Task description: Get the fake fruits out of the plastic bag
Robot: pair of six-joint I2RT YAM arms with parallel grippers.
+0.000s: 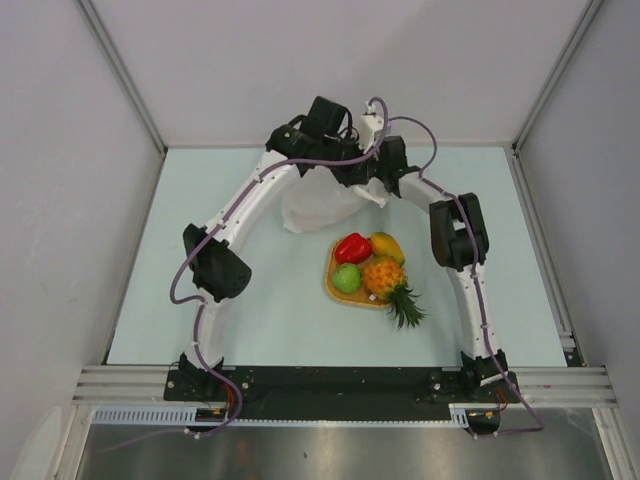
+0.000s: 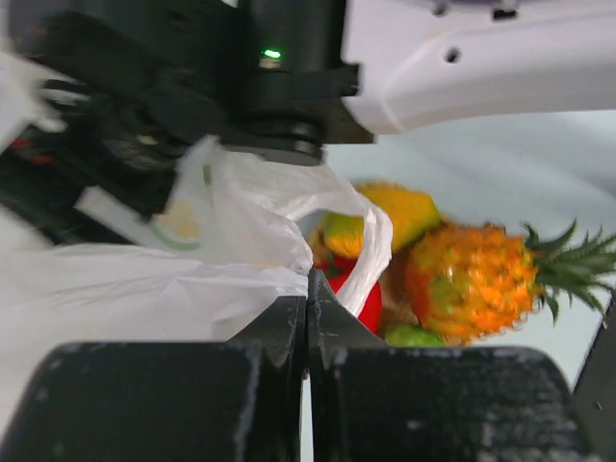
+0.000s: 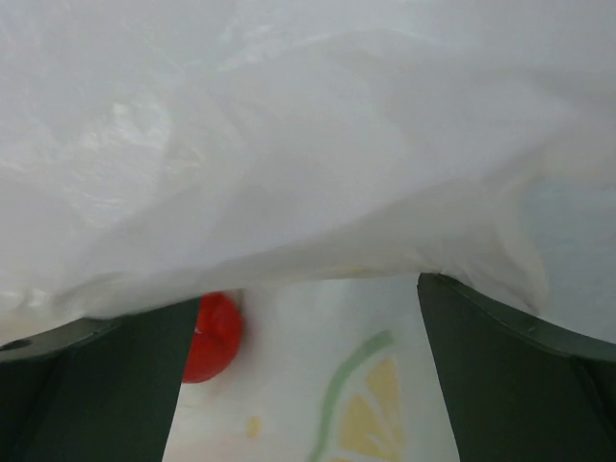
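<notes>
The white plastic bag (image 1: 318, 207) lies at the back centre, and both arms reach over it. My left gripper (image 1: 345, 172) is shut, its jaws pinching the bag's edge (image 2: 192, 289) in the left wrist view. My right gripper (image 1: 377, 188) is open inside the bag's mouth (image 3: 289, 144). One small red fruit (image 3: 214, 337) lies inside the bag, beside my right gripper's left finger (image 3: 96, 385). On the orange woven tray (image 1: 335, 290) sit a red piece (image 1: 352, 247), a mango (image 1: 388, 245), a green apple (image 1: 346, 278) and the pineapple (image 1: 386, 280). The left wrist view also shows the pineapple (image 2: 472, 279).
The tray stands just in front of the bag, right of centre. The pineapple's green crown (image 1: 405, 310) hangs over the tray's near edge. Grey walls close in the pale table (image 1: 250, 310) on the left, right and back.
</notes>
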